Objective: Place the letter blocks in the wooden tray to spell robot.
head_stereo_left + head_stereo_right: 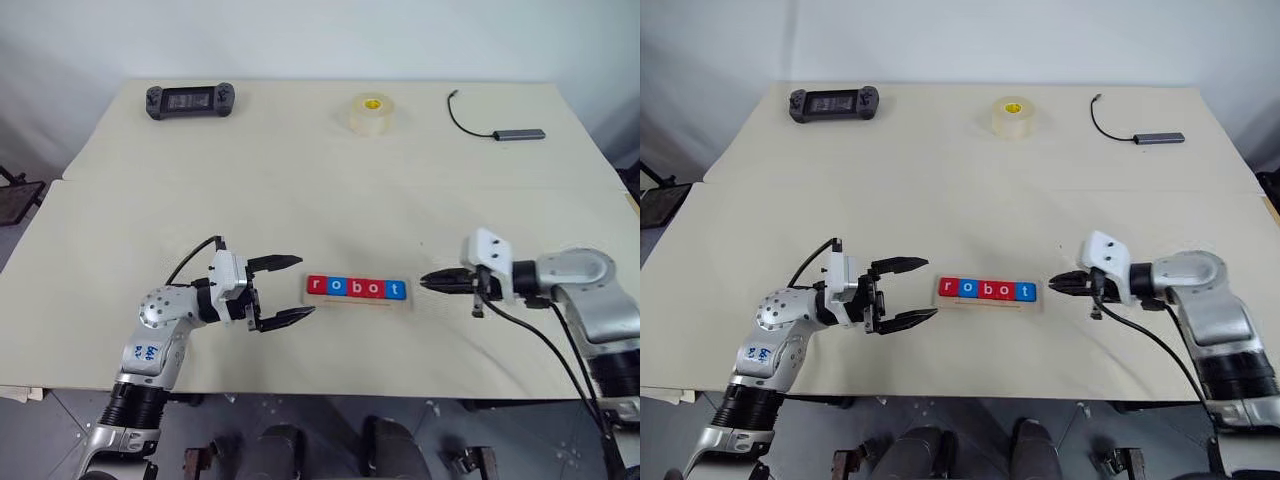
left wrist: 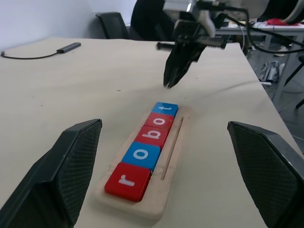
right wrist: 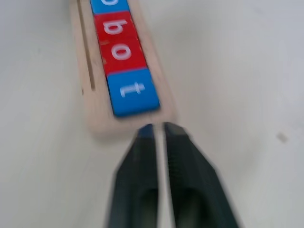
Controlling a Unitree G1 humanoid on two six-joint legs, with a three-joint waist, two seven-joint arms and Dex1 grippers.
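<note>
Letter blocks (image 1: 357, 288) spell robot in wooden tray (image 1: 358, 301); left fingers (image 1: 287, 291) spread; right fingers (image 1: 430, 281) nearly together, empty.

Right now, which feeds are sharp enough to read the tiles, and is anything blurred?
Head views: evenly lit, no glare, letter blocks read "robot". Left wrist view: sharp on the wooden tray. Right wrist view: smeared, right gripper soft, t block legible.

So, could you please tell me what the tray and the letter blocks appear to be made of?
The wooden tray looks like pale unfinished wood: matte, light grain, one routed groove. The letter blocks look like wood or plastic under smooth red and blue paint with a slight sheen and white letters; which one is unclear.
</note>
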